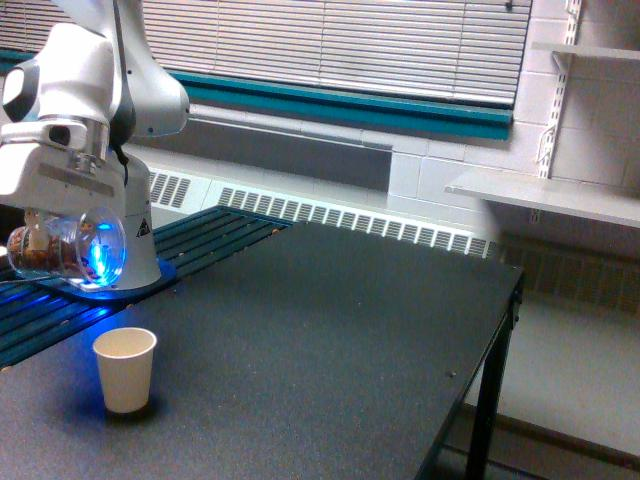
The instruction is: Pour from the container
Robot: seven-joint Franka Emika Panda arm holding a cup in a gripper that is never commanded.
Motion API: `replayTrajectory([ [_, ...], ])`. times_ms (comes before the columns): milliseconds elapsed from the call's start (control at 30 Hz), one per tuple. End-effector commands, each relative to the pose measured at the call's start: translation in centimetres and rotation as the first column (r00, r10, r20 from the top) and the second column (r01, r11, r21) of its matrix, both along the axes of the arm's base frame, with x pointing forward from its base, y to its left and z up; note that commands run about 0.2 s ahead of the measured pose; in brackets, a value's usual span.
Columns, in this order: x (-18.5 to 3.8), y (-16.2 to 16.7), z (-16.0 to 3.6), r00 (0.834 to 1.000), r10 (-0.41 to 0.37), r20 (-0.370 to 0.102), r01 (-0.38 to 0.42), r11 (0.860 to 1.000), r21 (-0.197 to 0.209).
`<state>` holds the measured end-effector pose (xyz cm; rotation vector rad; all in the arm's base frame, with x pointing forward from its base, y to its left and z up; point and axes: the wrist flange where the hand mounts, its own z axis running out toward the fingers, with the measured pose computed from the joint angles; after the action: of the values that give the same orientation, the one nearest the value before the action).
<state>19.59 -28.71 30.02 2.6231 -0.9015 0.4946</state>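
Tilting container (68,243) behind and left of paper cup (125,369)

Black table (330,340), matte top, black leg at exterior view's right. On it: 1 cream paper cup (125,369), upright, near front-left; robot base (125,250) on slatted blue-lit section at left.

Closed window blinds (330,45) above a radiator (350,218); white shelf (545,195) beside.
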Motion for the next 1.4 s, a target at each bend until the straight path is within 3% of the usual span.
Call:
replayTrajectory([
  [33,0.4,0.5,-0.8,0.998,-0.053,0.022,0.052,0.998,0.017],
  [1400,2.7,-0.1,-3.1,0.998,-0.022,-0.055,0.018,0.996,-0.084],
])
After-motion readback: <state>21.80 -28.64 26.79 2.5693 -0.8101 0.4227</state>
